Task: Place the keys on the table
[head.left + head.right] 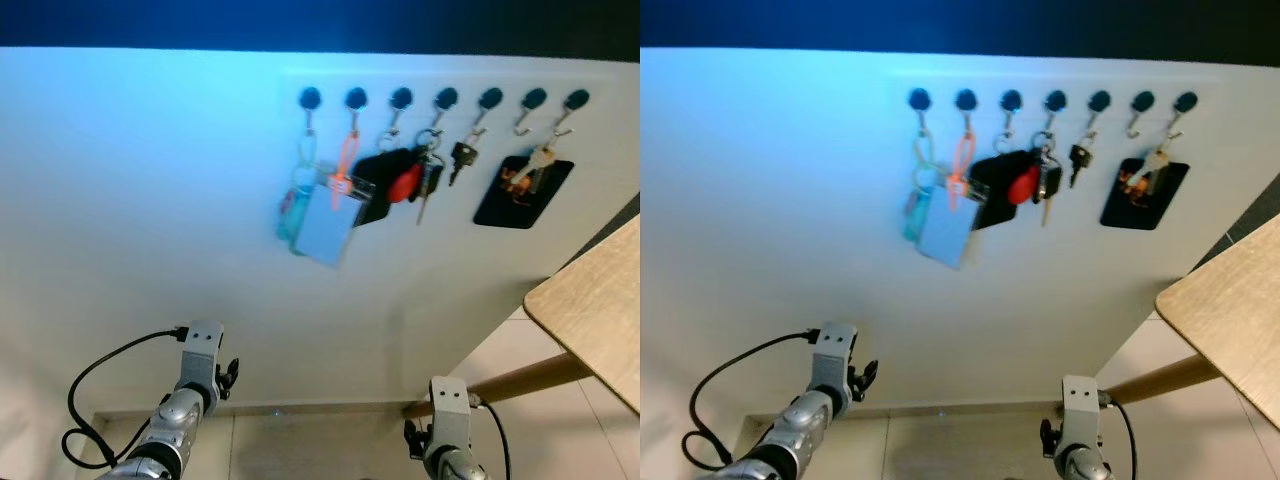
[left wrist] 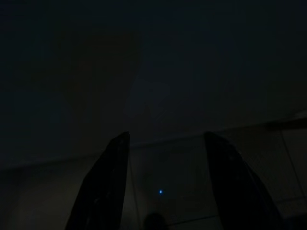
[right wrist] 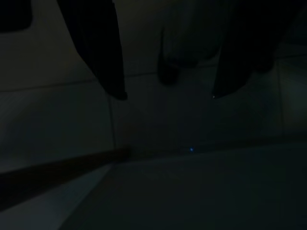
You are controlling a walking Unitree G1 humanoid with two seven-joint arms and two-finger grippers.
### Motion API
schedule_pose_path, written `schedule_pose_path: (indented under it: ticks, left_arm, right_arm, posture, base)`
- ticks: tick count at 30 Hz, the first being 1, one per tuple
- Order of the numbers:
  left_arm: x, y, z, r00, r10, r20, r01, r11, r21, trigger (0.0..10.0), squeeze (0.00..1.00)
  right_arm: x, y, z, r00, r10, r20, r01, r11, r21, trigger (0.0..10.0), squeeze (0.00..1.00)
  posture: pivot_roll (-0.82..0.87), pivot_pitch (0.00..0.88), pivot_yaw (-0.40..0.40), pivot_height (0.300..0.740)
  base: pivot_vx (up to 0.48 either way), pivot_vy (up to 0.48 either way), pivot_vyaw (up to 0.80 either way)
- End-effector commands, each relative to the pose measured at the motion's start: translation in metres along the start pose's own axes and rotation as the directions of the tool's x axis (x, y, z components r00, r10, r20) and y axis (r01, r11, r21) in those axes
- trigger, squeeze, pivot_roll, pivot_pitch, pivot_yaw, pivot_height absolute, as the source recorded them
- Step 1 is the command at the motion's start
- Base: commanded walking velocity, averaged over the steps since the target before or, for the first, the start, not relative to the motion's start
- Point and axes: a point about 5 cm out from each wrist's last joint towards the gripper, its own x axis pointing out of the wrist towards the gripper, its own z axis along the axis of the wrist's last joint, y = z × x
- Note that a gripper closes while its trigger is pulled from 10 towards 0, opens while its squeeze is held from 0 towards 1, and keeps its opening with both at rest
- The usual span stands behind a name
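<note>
Both pincers, left pincer (image 2: pixel 165 187) and right pincer (image 3: pixel 168 91), hang open below the keys (image 1: pixel 428 170); crowded neighbouring hooks risk snagging the wrong bunch

White wall (image 1: pixel 150 200), red key fob (image 1: pixel 405 184), pale wooden table (image 1: pixel 600 300)

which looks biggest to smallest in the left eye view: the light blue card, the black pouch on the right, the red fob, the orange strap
1. black pouch
2. light blue card, close behind the pouch
3. red fob
4. orange strap, thin; near the fob in area, so that order is unsure
</note>
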Motion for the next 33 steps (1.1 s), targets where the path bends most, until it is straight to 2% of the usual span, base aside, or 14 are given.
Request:
schedule_pose_path:
  ticks: [1,14,20,21,23,24,25,28,30,31,32,33]
  left_arm:
    - [-0.001,-0.001,-0.004,1.0,-0.005,-0.019,0.005,1.0,-0.003,10.0,0.0]
    - [-0.002,0.0,-0.005,1.0,-0.017,-0.017,0.018,0.999,0.034,10.0,0.0]
    - [-0.004,0.003,0.002,0.997,-0.074,0.033,0.069,0.99,0.12,10.0,0.0]
    - [-0.006,0.002,0.009,0.986,-0.145,0.086,0.13,0.978,0.164,10.0,0.0]
    - [-0.01,-0.001,0.022,0.943,-0.296,0.155,0.252,0.934,0.254,10.0,0.0]
    - [-0.01,-0.001,0.022,0.943,-0.296,0.155,0.252,0.934,0.254,10.0,0.0]
    - [-0.013,-0.001,0.027,0.919,-0.355,0.17,0.297,0.909,0.292,10.0,0.0]
    - [-0.023,0.002,0.056,0.823,-0.498,0.274,0.395,0.847,0.355,10.0,0.0]
    - [-0.032,-0.002,0.072,0.761,-0.578,0.296,0.433,0.791,0.431,10.0,0.0]
    - [-0.048,-0.008,0.091,0.687,-0.648,0.328,0.461,0.739,0.492,10.0,0.0]
    - [-0.048,-0.008,0.091,0.687,-0.648,0.328,0.461,0.739,0.492,10.0,0.0]
    - [-0.059,-0.013,0.102,0.645,-0.677,0.353,0.462,0.714,0.526,10.0,0.0]
  right_arm:
    - [-0.002,-0.005,-0.005,1.0,-0.015,-0.014,0.015,1.0,0.008,10.0,0.0]
    - [-0.002,-0.004,-0.005,1.0,-0.008,-0.016,0.008,1.0,0.0,10.0,0.0]
    - [-0.001,-0.004,-0.003,1.0,-0.009,-0.002,0.009,1.0,-0.012,10.0,0.0]
    - [-0.001,-0.004,0.001,1.0,-0.004,0.022,0.004,1.0,-0.022,10.0,0.0]
    - [0.0,-0.004,0.011,0.997,0.016,0.076,-0.012,0.999,-0.051,10.0,0.0]
    - [0.0,-0.004,0.011,0.997,0.016,0.076,-0.012,0.999,-0.051,10.0,0.0]
    - [0.001,-0.004,0.015,0.994,0.029,0.104,-0.023,0.998,-0.066,10.0,0.0]
    - [0.001,-0.003,0.031,0.976,0.086,0.2,-0.057,0.988,-0.145,10.0,0.0]
    - [-0.001,-0.003,0.039,0.96,0.123,0.251,-0.076,0.979,-0.19,10.0,0.0]
    - [-0.004,-0.001,0.048,0.933,0.175,0.314,-0.097,0.964,-0.249,10.0,0.0]
    - [-0.004,-0.001,0.048,0.933,0.175,0.314,-0.097,0.964,-0.249,10.0,0.0]
    - [-0.006,0.0,0.053,0.916,0.2,0.347,-0.104,0.955,-0.277,10.0,0.0]
  posture:
    - [0.03,0.046,-0.006,0.74]
    - [0.03,0.035,-0.009,0.74]
    - [0.03,0.037,-0.011,0.74]
    - [0.03,0.043,-0.012,0.74]
    - [0.03,0.048,-0.014,0.74]
    - [0.03,0.048,-0.014,0.74]
    - [0.03,0.05,-0.014,0.74]
    - [0.02,0.061,-0.014,0.74]
    - [0.02,0.062,-0.015,0.74]
    - [0.02,0.07,-0.014,0.74]
    - [0.02,0.07,-0.014,0.74]
    - [0.02,0.072,-0.014,0.74]
  base:
    - [0.0,0.0,0.0]
    - [0.0,0.0,0.0]
    - [0.0,0.0,0.0]
    - [0.0,0.0,0.0]
    - [0.0,0.0,0.0]
    - [0.0,0.0,0.0]
    - [0.0,0.0,0.0]
    - [0.0,0.0,0.0]
    - [0.0,0.0,0.0]
    - [0.0,0.0,0.0]
    - [0.0,0.0,0.0]
    - [0.0,0.0,0.0]
